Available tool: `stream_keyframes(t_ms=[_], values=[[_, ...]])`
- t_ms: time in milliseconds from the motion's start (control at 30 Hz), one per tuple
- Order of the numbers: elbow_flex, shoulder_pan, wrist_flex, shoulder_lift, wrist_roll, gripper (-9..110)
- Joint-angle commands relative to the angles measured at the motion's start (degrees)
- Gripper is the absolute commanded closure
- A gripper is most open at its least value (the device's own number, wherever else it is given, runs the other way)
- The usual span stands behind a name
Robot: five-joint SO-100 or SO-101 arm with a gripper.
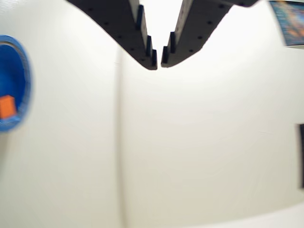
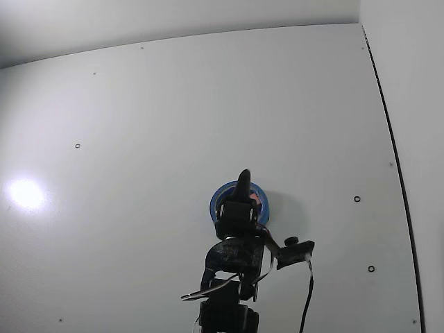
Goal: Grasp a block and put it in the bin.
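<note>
The blue bin (image 1: 14, 85) sits at the left edge of the wrist view, and the salmon-red block (image 1: 7, 106) lies inside it. In the fixed view the bin (image 2: 218, 201) is partly hidden under the arm, and a bit of the block (image 2: 255, 199) shows inside its right rim. My gripper (image 1: 159, 59) enters the wrist view from the top. Its dark jaws are closed to a thin gap with nothing between them, over the bin, pointing level toward the white wall. In the fixed view the gripper (image 2: 243, 175) points up over the bin's far rim.
A white table (image 2: 173, 104) with small holes fills most of the fixed view, and a white wall most of the wrist view. A colourful flat object (image 1: 289, 21) lies at the top right of the wrist view and a dark object (image 1: 301, 156) at its right edge. A black cable (image 2: 309, 291) hangs beside the arm's base.
</note>
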Motion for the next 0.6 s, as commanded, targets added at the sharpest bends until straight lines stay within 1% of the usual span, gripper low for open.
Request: stream_keyframes(t_ms=[0,233,433,567], values=[[-14.4,0.4,0.1,0.4,-0.4,101],[-19.3,0.4,2.1,0.4,-0.3,101],[-18.5,0.5,17.2,0.4,6.9,101],[-25.2,0.6,27.9,0.4,9.9,101]])
